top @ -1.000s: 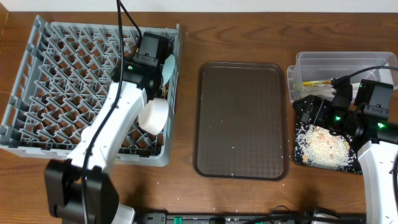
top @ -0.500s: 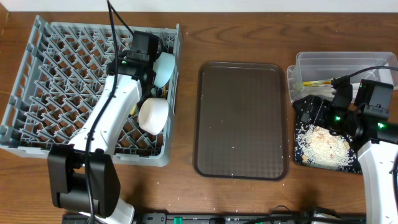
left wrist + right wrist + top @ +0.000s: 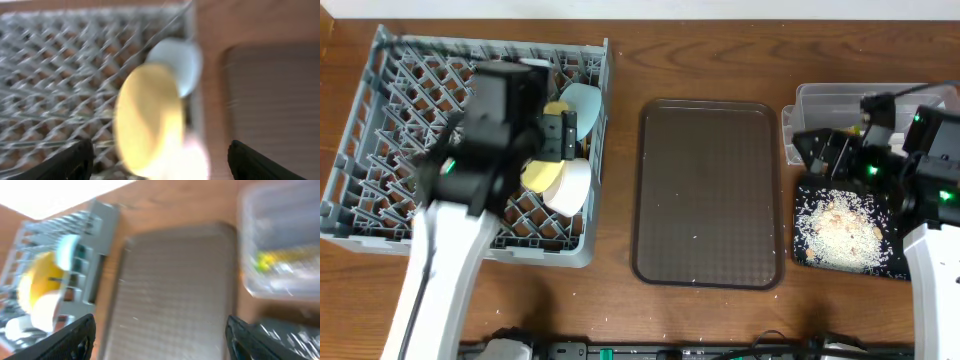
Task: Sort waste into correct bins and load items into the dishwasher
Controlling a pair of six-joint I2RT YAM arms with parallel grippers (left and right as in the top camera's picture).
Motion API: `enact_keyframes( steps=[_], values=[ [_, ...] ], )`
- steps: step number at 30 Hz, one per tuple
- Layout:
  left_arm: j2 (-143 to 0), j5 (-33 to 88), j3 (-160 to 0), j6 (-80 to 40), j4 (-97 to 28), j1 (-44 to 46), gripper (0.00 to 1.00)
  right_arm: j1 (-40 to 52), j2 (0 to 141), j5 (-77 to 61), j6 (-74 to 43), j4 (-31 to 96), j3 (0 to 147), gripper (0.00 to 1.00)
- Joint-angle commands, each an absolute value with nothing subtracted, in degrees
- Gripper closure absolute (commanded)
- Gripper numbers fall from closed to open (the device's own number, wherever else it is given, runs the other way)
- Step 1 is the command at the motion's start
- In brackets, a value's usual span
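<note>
The grey dishwasher rack (image 3: 410, 150) holds a yellow plate (image 3: 542, 176) on edge, a light blue bowl (image 3: 583, 105) behind it and a pale bowl (image 3: 572, 186) in front. My left gripper (image 3: 556, 136) hangs open above them, holding nothing. The blurred left wrist view shows the plate (image 3: 147, 117) and blue bowl (image 3: 177, 62) below my left gripper (image 3: 160, 165). My right gripper (image 3: 817, 152) is open and empty between the clear tub (image 3: 920, 98), with a yellow-green wrapper (image 3: 280, 265) inside, and the black tray (image 3: 800, 255) of rice (image 3: 840, 228).
A large brown serving tray (image 3: 710, 190) lies between the rack and the bins, with a few stray grains on it. The right wrist view looks across this tray (image 3: 175, 290) towards the rack (image 3: 102, 225).
My left gripper has opened, let go of the yellow plate in the rack and risen away. My right gripper has lifted a little above the black tray.
</note>
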State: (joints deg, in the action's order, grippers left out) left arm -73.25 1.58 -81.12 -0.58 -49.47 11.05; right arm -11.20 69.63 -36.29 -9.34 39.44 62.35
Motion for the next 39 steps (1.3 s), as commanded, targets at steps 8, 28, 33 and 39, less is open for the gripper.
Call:
enact_keyframes(
  steps=[8,28,33,39],
  values=[
    [-66.3,11.4,-82.0,-8.0,-50.1,11.0,0.06,1.1,66.5,-42.7,-7.7,37.5,64.2,0.01],
    [-66.7,11.4,-82.0,-8.0,-50.1,11.0,0.05,5.7,58.9,-42.9,15.9,41.9,63.7,0.01],
    [-66.7,11.4,-82.0,-8.0,-50.2,11.0,0.05,5.7,49.7,-37.0,28.5,36.8,57.8,0.01],
    [-66.7,11.4,-82.0,-8.0,-50.2,11.0,0.05,5.7,34.9,-32.6,28.9,32.0,43.0,0.01]
  ],
)
